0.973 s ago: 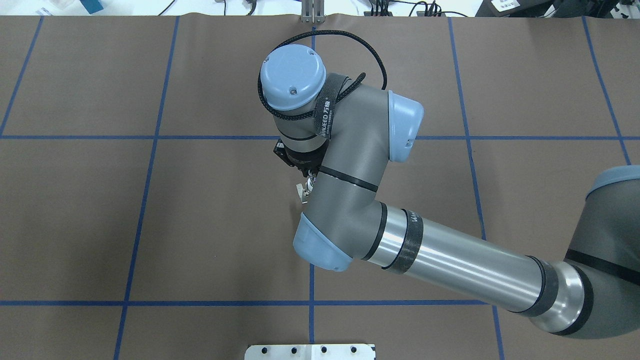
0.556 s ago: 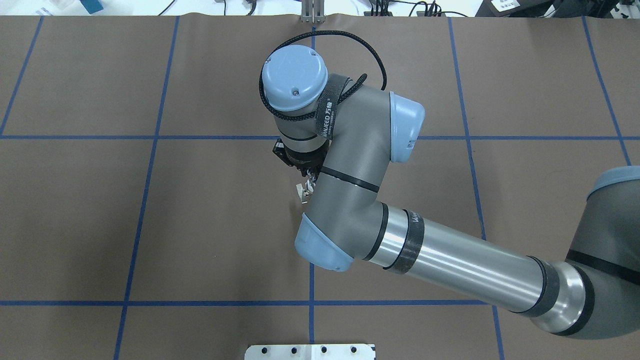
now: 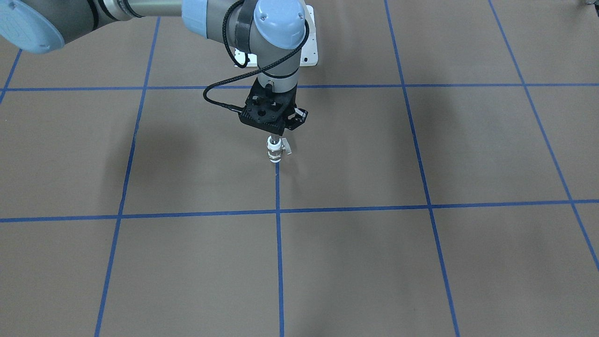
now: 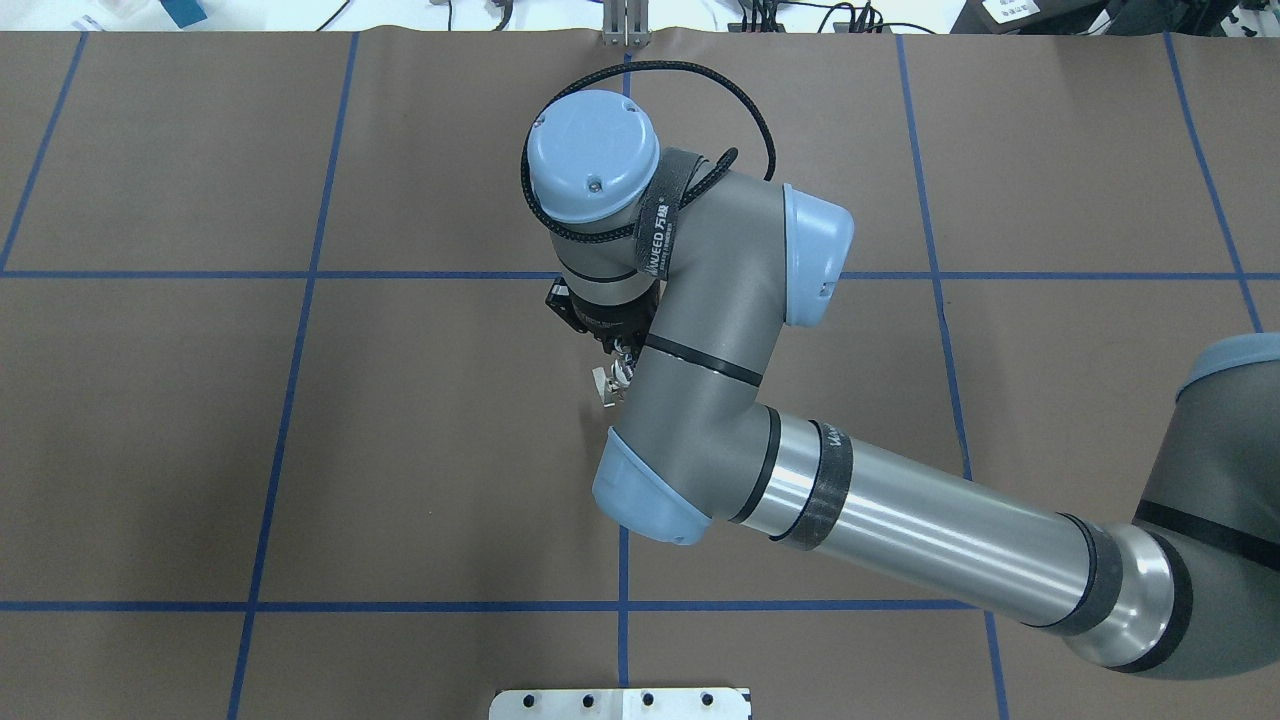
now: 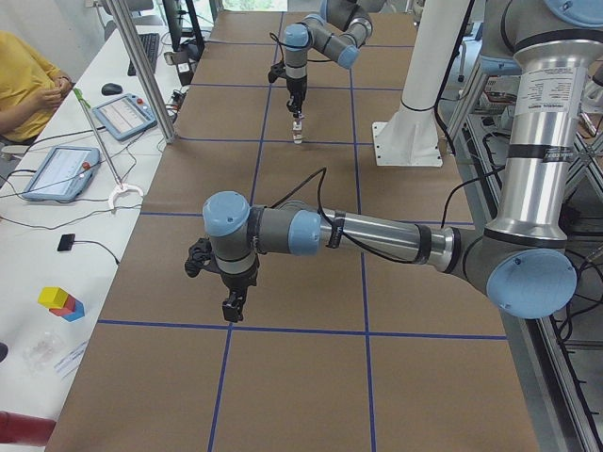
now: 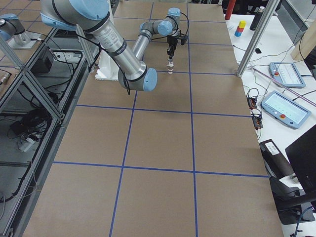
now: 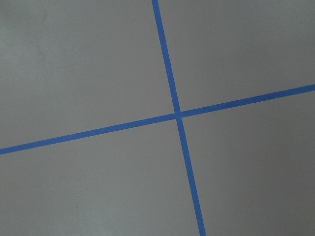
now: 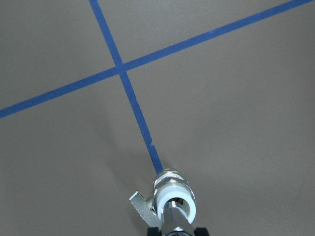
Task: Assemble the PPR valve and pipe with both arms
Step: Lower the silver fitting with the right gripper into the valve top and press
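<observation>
The PPR valve (image 3: 276, 152), white-ended with a metal-banded middle and a grey side lever, stands upright on the brown table on a blue tape line. It also shows in the overhead view (image 4: 606, 384) and the right wrist view (image 8: 175, 195). The pipe (image 3: 273, 140), a thin silver fitting, sits on the valve's top end; the right wrist view shows it (image 8: 172, 219) between black fingertips. My right gripper (image 3: 273, 133) points straight down and is shut on the pipe. My left gripper (image 5: 231, 307) hangs low over bare table far from the valve; I cannot tell whether it is open.
A white pedestal base plate (image 3: 310, 52) lies on the table behind the right gripper, seen also at the overhead view's bottom edge (image 4: 620, 703). Blue tape lines grid the table. The left wrist view shows only a tape crossing (image 7: 178, 116). Operators' tablets (image 5: 57, 172) lie beside the table.
My right arm's wrist and elbow have shifted slightly to the right in the overhead view. The valve has stayed in place under the gripper.
</observation>
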Robot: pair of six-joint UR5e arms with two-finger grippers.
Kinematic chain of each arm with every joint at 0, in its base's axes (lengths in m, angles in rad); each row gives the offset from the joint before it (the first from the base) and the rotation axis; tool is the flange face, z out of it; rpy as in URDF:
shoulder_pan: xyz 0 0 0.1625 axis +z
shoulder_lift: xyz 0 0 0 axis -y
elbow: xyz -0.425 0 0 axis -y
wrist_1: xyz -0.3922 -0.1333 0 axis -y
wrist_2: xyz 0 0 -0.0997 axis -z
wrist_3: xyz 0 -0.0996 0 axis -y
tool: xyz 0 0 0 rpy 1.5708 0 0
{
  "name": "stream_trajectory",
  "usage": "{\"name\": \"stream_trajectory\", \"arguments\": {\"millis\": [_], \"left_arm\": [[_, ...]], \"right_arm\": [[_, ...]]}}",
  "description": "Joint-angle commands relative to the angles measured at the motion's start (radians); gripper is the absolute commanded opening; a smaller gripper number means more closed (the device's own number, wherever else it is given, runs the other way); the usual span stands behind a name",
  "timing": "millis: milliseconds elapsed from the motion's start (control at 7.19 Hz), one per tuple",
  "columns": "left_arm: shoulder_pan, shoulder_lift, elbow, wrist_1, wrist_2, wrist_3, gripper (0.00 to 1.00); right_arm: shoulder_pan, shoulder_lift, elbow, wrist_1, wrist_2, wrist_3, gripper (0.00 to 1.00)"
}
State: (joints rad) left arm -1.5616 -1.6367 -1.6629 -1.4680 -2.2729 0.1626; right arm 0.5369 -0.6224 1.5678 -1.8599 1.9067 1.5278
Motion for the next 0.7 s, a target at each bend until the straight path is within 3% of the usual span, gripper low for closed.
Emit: {"name": "stream_trajectory", "arguments": {"millis": [0, 278, 556], "left_arm": [[0.000, 0.000, -0.001, 0.000, 0.001, 0.000, 1.00], [0.000, 0.000, -0.002, 0.000, 0.000, 0.000, 1.00], [0.000, 0.000, -0.002, 0.000, 0.001, 0.000, 1.00]], "right_arm": [[0.000, -0.006, 0.003, -0.001, 0.000, 0.000, 0.18], [0.000, -0.006, 0.003, -0.001, 0.000, 0.000, 0.21], [0.000, -0.002, 0.001, -0.001, 0.000, 0.002, 0.34]]}}
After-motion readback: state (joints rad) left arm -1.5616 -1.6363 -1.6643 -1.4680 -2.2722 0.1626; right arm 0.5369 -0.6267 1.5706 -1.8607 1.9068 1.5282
